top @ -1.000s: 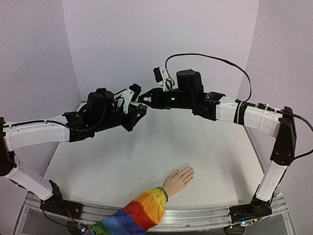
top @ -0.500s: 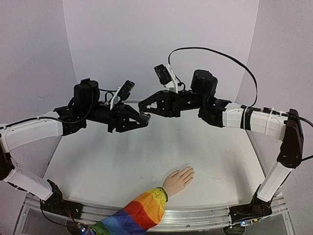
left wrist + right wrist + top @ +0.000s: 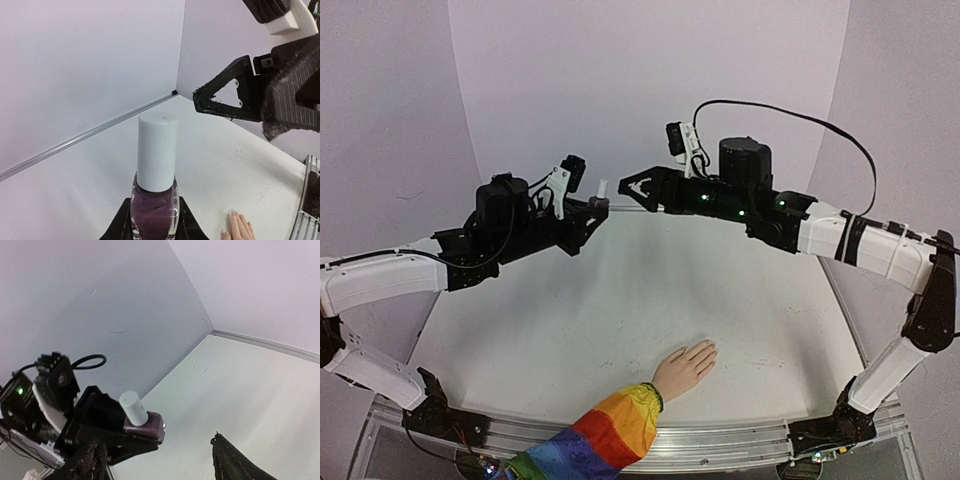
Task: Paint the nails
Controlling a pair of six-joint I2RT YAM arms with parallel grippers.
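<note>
1 white-capped bottle (image 3: 156,170) sits clamped in the left gripper (image 3: 592,207). The right gripper (image 3: 628,190) gapes empty. 1 peach hand (image 3: 688,365) with a rainbow sleeve (image 3: 605,435) has tiny, pale nails (image 3: 233,213).

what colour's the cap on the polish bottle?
White cap, on a bottle of dark purple polish; clearest in the left wrist view.
</note>
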